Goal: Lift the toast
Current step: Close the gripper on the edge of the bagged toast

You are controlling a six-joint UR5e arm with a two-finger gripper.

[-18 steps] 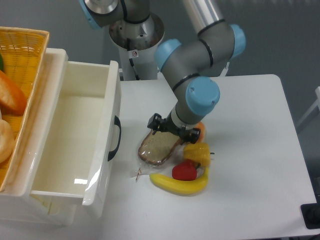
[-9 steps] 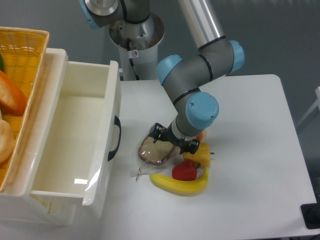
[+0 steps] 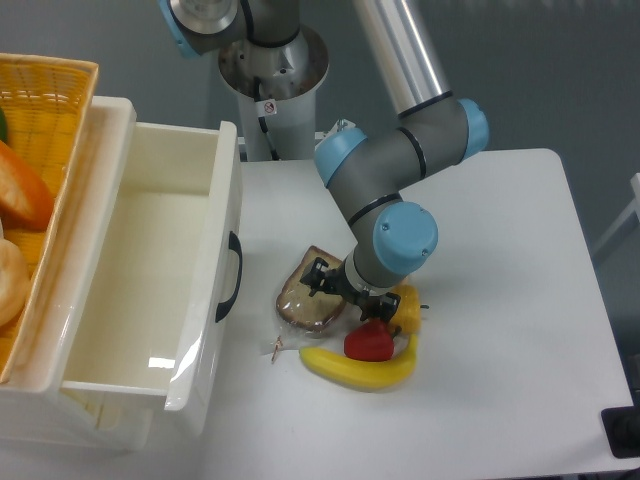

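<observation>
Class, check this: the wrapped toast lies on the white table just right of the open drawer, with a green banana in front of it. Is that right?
Not quite: the banana is yellow, not green, as the camera view shows. The rest holds: the wrapped toast lies on the white table just right of the open drawer, with the banana in front of it.

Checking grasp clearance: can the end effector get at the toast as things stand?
Probably yes. The end effector is already low over the toast with nothing between them; the red fruit and banana lie off to the side.

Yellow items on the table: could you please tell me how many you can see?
2: a curved yellow banana nearest the table's front edge, and a small yellow pepper-like piece just behind it; the arm may hide more.
</observation>
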